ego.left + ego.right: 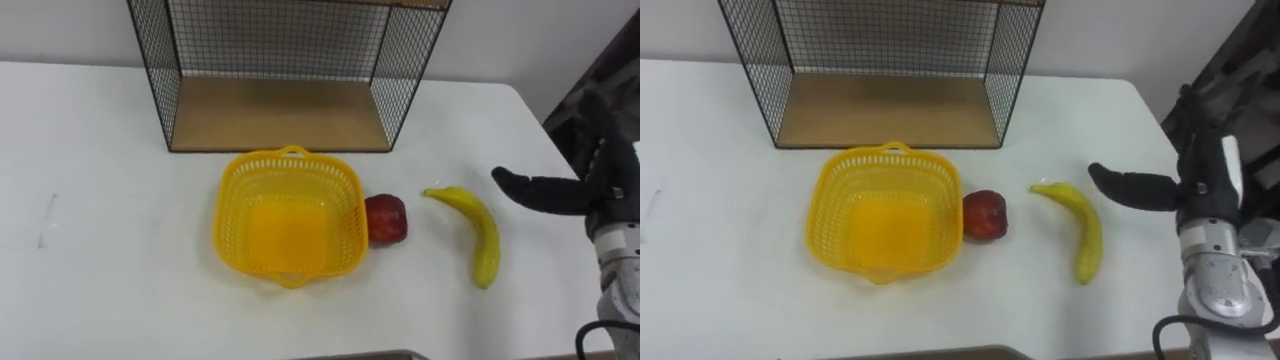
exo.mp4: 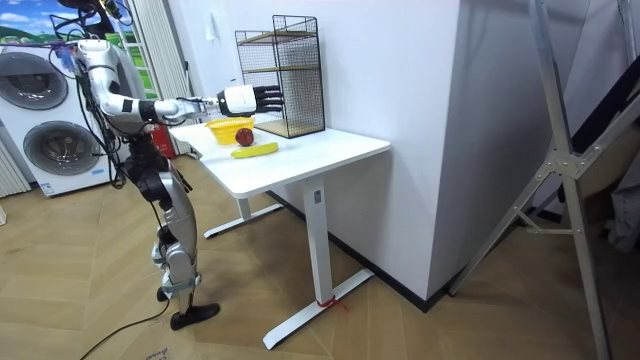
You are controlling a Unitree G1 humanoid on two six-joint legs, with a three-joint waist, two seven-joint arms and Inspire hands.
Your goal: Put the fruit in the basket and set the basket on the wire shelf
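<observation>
The right hand (image 1: 550,192) comes in from the right and hangs above the white counter (image 1: 100,250). Its dark fingers (image 1: 1130,187) are straight, hold nothing and point forward. The banana lies just beside them on the counter. Further left, the red apple (image 1: 386,220) touches the right rim of the yellow basket (image 1: 290,165); both fruits lie outside it. Behind the basket stands the wire shelf (image 1: 285,110) with its wooden floor. The eye views cut off its top and hide the arm past the wrist. The room view shows the shelf's full height, the robot standing at the counter's end, and washing machines (image 2: 50,120) behind it.
</observation>
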